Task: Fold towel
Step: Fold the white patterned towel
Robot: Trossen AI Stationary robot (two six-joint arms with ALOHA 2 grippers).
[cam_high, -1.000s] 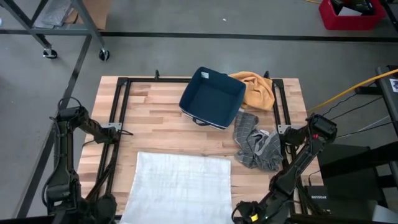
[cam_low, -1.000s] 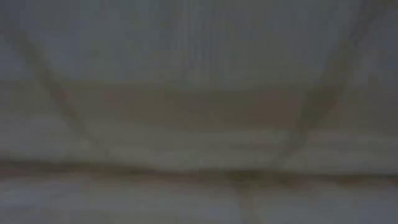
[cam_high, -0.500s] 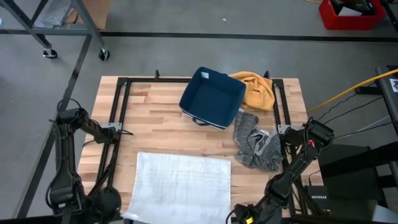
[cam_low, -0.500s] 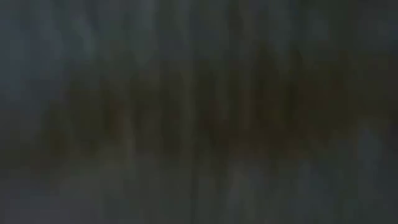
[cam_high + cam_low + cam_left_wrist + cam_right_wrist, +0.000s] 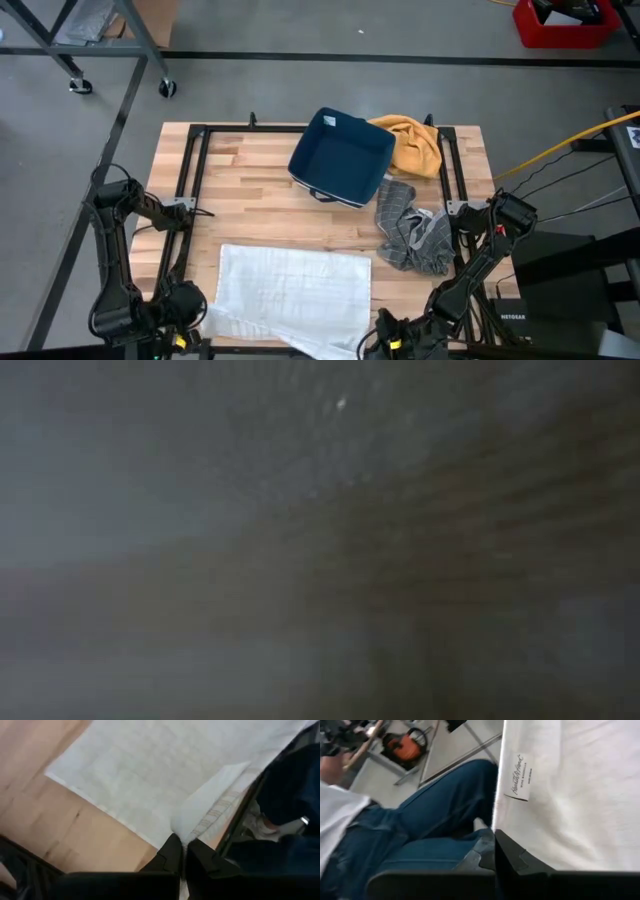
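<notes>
where overhead hides it, towel (image 5: 580, 795) label (image 5: 520, 769) (wrist)

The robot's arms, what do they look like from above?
Both are black and jointed, like bent elbows. The left arm has thin dark cables along it. The right arm has a small red spot near its elbow. Each wrist view shows two dark, blocky fingers.

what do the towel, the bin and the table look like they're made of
Towel: thin white woven cloth, matte, faint grid lines, a sewn label showing in the right wrist view; probably cotton. Bin: dark blue, soft-sided, looks like fabric or felt, matte, with a small tag at the rim. Table: pale wood in glued strips, butcher-block style, grain visible, smooth low-sheen finish, with a black metal frame lying on it.
</notes>
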